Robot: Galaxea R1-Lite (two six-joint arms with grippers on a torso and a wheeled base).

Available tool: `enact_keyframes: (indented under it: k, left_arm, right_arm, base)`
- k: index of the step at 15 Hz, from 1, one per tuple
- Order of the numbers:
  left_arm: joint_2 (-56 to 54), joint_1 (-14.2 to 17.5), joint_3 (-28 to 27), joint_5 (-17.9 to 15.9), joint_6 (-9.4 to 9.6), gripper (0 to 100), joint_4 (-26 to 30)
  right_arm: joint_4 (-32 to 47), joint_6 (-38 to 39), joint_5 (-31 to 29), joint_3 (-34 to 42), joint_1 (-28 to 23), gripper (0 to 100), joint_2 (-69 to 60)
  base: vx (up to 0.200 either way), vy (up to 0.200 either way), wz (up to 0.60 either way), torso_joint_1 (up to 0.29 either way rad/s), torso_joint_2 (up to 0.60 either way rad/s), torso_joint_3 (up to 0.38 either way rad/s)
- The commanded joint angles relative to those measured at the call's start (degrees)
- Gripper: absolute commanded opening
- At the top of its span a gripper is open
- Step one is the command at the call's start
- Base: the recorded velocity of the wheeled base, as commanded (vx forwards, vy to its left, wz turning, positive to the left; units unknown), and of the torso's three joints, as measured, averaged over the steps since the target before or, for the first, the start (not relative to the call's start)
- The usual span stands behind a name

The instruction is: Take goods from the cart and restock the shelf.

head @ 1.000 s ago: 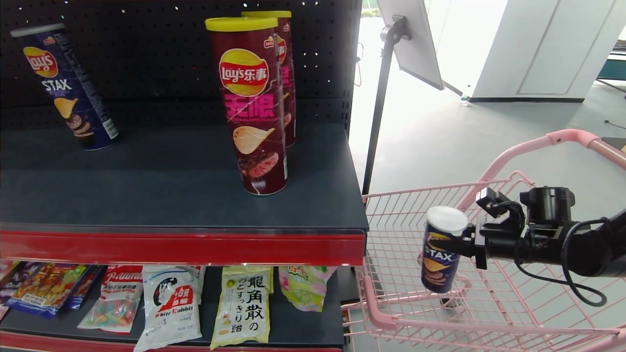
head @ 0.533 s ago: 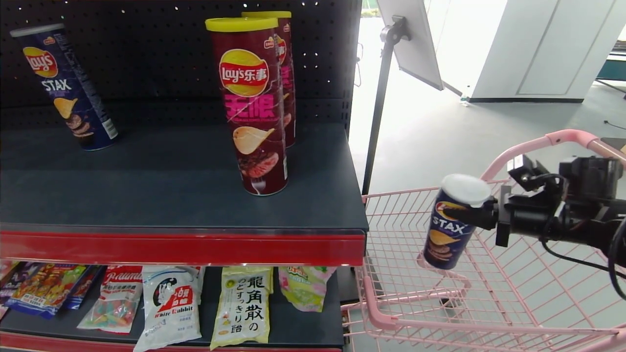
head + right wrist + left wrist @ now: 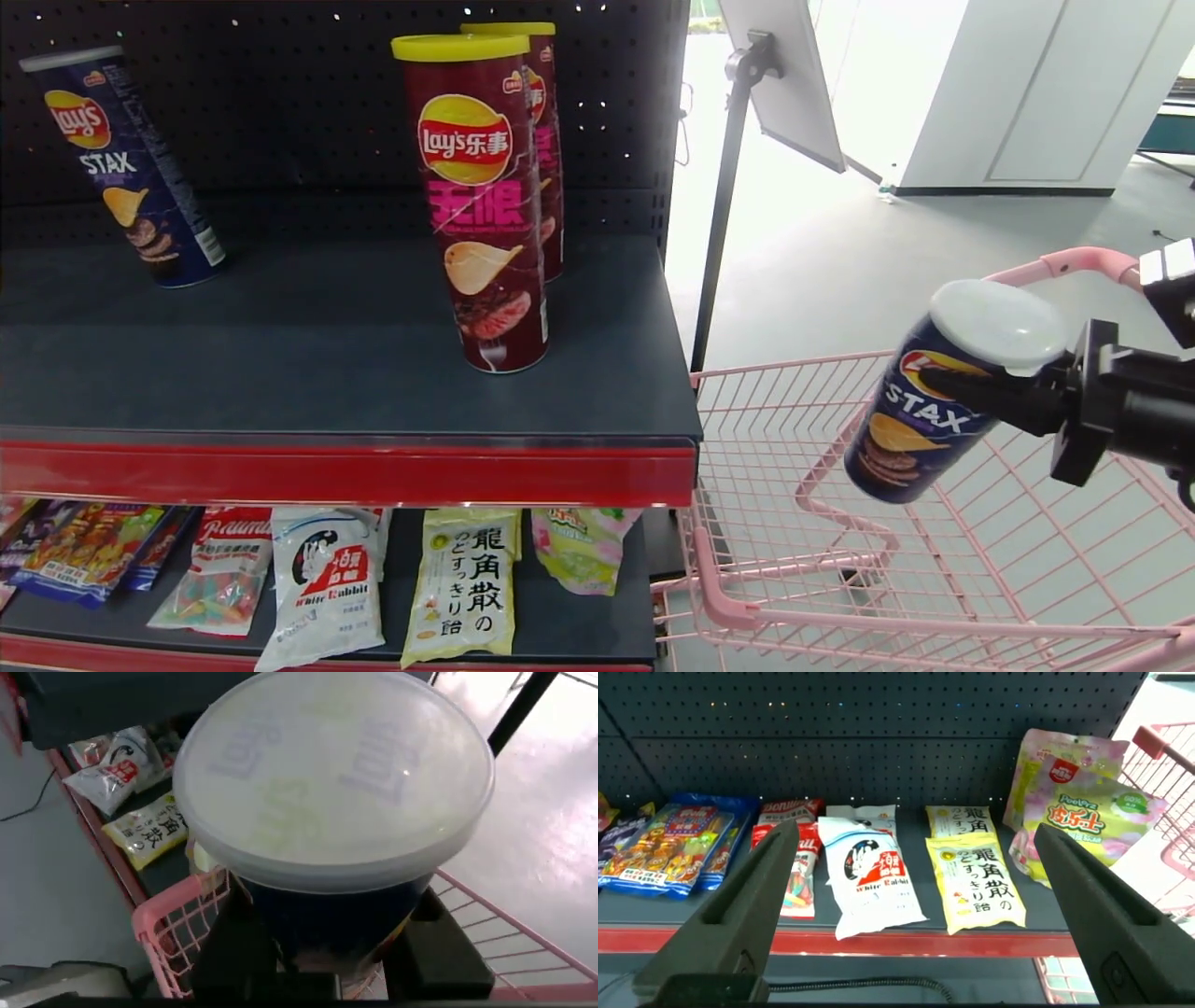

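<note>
Above the pink wire cart (image 3: pixel 738 611), the right gripper (image 3: pixel 976 392) pinched a dark blue chip can with a white plastic lid (image 3: pixel 910 439) just under that lid, and the can was tilted. Beside the cart stood the dark red-edged shelf (image 3: pixel 355 471), bearing two tall maroon cans with yellow lids (image 3: pixel 481 201) and, farthest from the cart, another blue can (image 3: pixel 131 168). The left gripper (image 3: pixel 915 835) hung with fingers spread wide before snack bags (image 3: pixel 868 873) on the lower shelf board.
</note>
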Motion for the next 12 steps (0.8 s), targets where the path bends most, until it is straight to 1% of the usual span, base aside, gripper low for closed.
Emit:
enact_keyframes:
  k: [1, 3, 6, 9, 12]
  left_arm:
    - [0.1, 0.0, 0.0, 0.0, 0.03, 100, 0.0]
    - [0.1, -0.1, 0.0, 0.0, -0.06, 100, 0.0]
    - [0.1, 0.0, 0.0, 0.0, -0.06, 100, 0.0]
    - [0.1, 0.0, 0.0, 0.0, -0.06, 100, 0.0]
    - [0.1, 0.0, 0.0, 0.0, -0.06, 100, 0.0]
  right_arm:
    - [0.0, 1.6, -2.1, 3.7, 0.8, 0, -7.5]
    - [0.1, 4.3, -2.4, 6.6, 0.9, 0, -10.7]
    - [0.1, 4.9, -2.7, 8.0, 0.9, 0, -11.3]
    - [0.0, 5.0, -2.6, 8.8, 0.9, 0, -11.5]
    - [0.1, 5.1, -2.6, 8.7, 1.0, 0, -11.4]
  base:
    - [0.0, 0.0, 0.0, 0.0, 0.0, 0.0]
    - [0.0, 0.0, 0.0, 0.0, 0.0, 0.0]
    - [0.0, 0.0, 0.0, 0.012, -0.02, -0.019]
    - [0.0, 0.0, 0.0, 0.146, -0.39, -0.227]
    - [0.0, 0.0, 0.0, 0.222, -0.53, -0.318]
